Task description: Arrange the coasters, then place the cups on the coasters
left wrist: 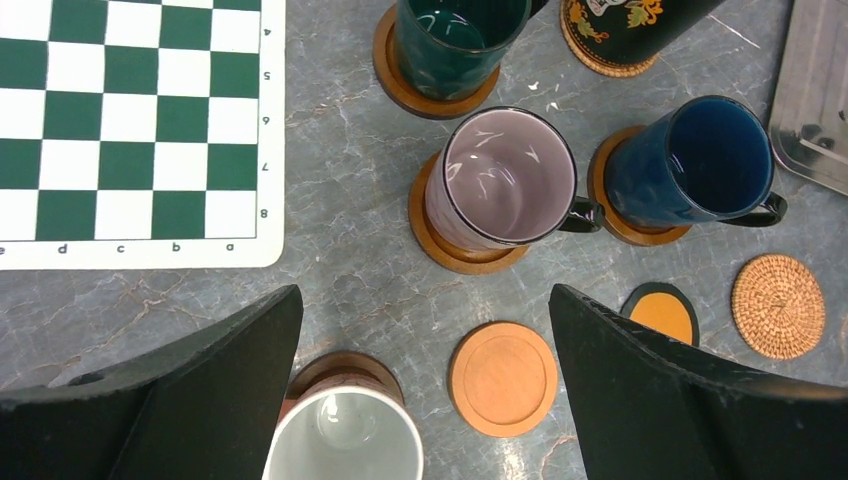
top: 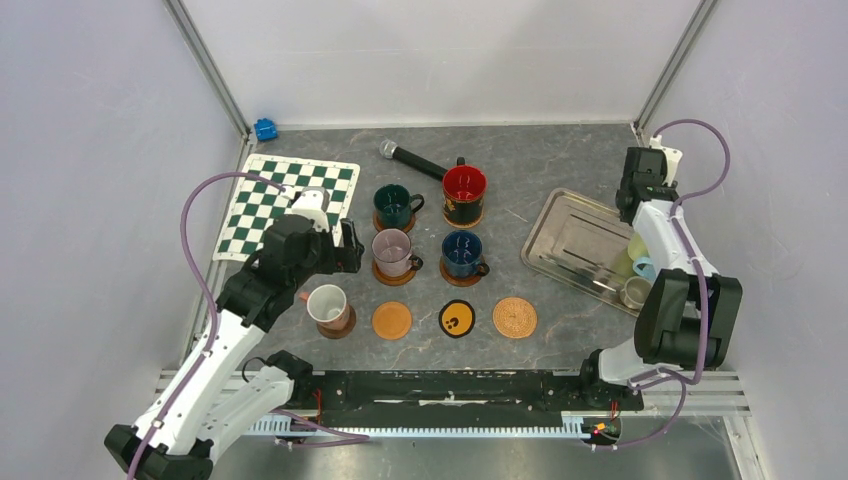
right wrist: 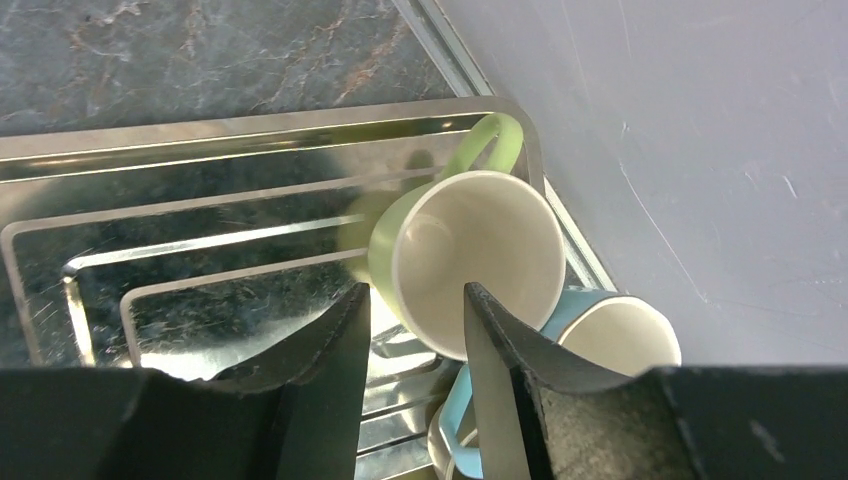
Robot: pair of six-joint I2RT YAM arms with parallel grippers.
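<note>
The right gripper [right wrist: 415, 290] hangs over the right end of the metal tray [right wrist: 200, 200]. Its jaws are partly apart and grip nothing: they straddle the near wall of the pale green mug [right wrist: 470, 250], one finger outside it and the other reaching inside the rim, with a clear gap between that inner finger and the wall. This mug leans with its handle toward the tray's corner. The light blue mug [right wrist: 610, 340] sits just beside it, and the small grey-olive mug [top: 636, 291] stands in the same end of the tray, nearer the arms. The left gripper [left wrist: 422, 295] hovers above the table with its jaws spread wide and nothing between them. Below it are the white-inside brownish mug [left wrist: 345, 440] on a dark brown coaster [left wrist: 345, 365] and, just to the right, the bare orange coaster [left wrist: 503, 378]. Further along that near row lie the black coaster with the yellow mark [top: 457, 319] and the woven coaster [top: 515, 317], both bare. Behind the row, four mugs each stand on a wooden coaster [left wrist: 440, 250]: the pale purple mug [left wrist: 505, 175], the dark blue mug [left wrist: 700, 160], the dark green mug [top: 394, 205] and the red-inside mug [top: 464, 190]. The chequered mat [top: 285, 205] lies to the left and the microphone [top: 412, 158] lies behind the mugs.
</note>
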